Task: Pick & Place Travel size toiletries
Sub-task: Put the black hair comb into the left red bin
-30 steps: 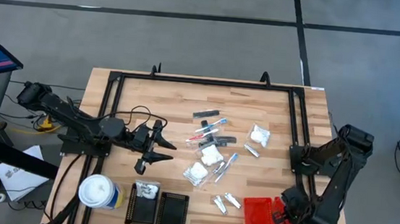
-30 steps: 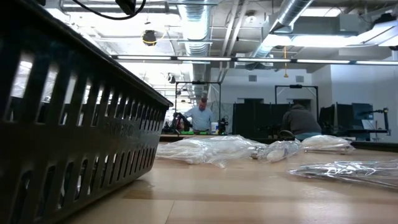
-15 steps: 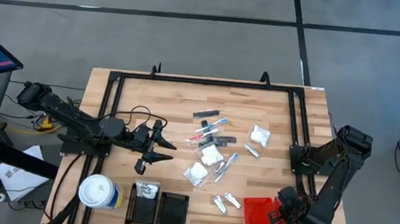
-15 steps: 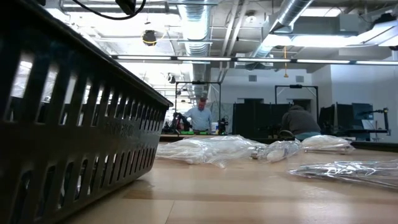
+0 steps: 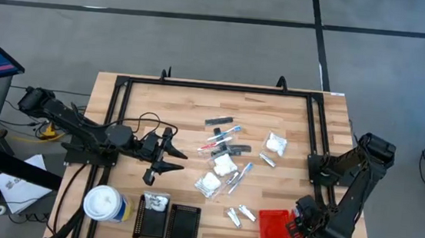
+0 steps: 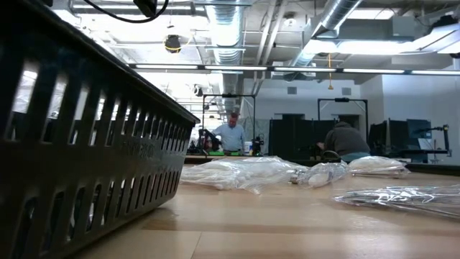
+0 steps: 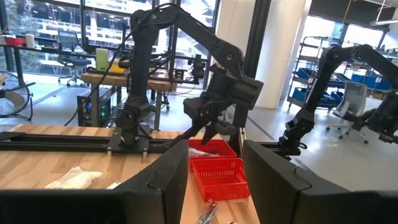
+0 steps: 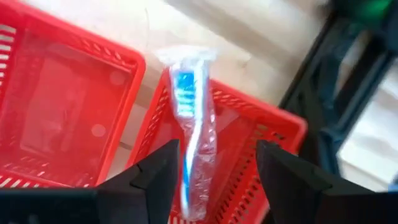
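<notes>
Travel size toiletries lie scattered mid-table: white puffy packets (image 5: 224,165), thin sticks (image 5: 222,137) and silvery sachets (image 5: 240,213). My right gripper (image 5: 295,228) (image 8: 211,180) points down, open, over the red trays (image 5: 274,231) at the near right. Between its fingers a blue toothbrush in a clear wrapper (image 8: 193,130) reaches into the right-hand red tray (image 8: 261,149), its head over that tray's rim. My left gripper (image 5: 156,168) (image 7: 214,186) waits level and open at mid-left, nothing between its fingers. My right gripper stands with its fingers wide on either side of the wrapped toothbrush. The wrapper's lower end (image 8: 189,202) lies close by one finger (image 8: 158,180). I cannot tell whether they touch. The toothbrush runs along the fingers, head away from them.
Two black ribbed trays (image 5: 169,223) stand at the near edge, one with a white packet (image 5: 156,200) in it. A white-topped canister (image 5: 105,204) stands left of them. A dark frame rail (image 5: 223,87) runs along the table's far side. People are in the room beyond (image 6: 231,133).
</notes>
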Controlling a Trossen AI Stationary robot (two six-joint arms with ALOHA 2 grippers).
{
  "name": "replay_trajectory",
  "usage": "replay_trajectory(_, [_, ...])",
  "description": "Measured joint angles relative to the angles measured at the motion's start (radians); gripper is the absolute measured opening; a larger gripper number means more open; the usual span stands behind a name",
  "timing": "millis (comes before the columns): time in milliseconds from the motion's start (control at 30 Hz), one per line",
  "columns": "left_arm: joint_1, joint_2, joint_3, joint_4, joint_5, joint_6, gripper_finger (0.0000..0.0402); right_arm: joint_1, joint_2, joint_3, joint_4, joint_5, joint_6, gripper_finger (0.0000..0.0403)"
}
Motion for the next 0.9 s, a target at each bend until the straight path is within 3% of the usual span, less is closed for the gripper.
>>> replay_trajectory(200, [0.000, 0.000, 0.000, 0.000, 0.000, 0.000, 0.0144, -0.063, 0.000, 0.112, -0.229, 0.065, -0.107, 0.0204])
replay_trajectory(400, [0.000, 0.000, 0.000, 0.000, 0.000, 0.000, 0.0144, -0.150, -0.009, 0.182, -0.234, 0.389, -0.316, 0.0181])
replay_trajectory(600, [0.000, 0.000, 0.000, -0.005, 0.000, 0.006, 0.0144, -0.267, -0.010, 0.209, -0.229, 0.589, -0.416, 0.0157])
replay_trajectory(900, [0.003, 0.000, 0.000, -0.019, -0.001, 0.008, 0.0144, -0.371, -0.039, 0.201, -0.060, 0.962, -0.731, 0.0122])
